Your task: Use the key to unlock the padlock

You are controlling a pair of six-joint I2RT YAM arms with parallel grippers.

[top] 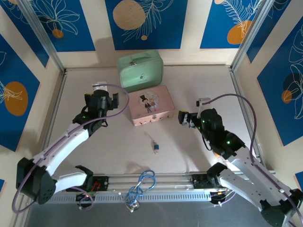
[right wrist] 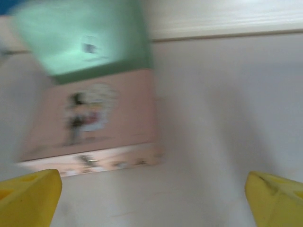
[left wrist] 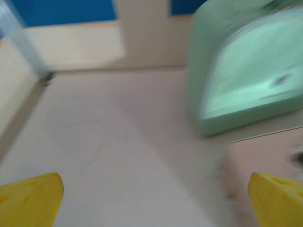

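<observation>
The padlock (top: pixel 155 148) is a tiny blue body lying on the table in front of the pink box (top: pixel 151 105). A thin silvery piece runs from its top toward the box. I cannot tell the key apart from it at this size. My left gripper (top: pixel 100 97) hovers left of the pink box, open, with bare table between its yellow fingertips (left wrist: pixel 33 198). My right gripper (top: pixel 196 114) hovers right of the box, open and empty; its yellow fingertips (right wrist: pixel 274 198) stand wide apart. Both wrist views are blurred.
A mint green case (top: pixel 140 70) stands behind the pink box, against the back wall. Metal rails edge the table at left and right. A blue cable loop (top: pixel 142 184) lies at the near edge between the arm bases.
</observation>
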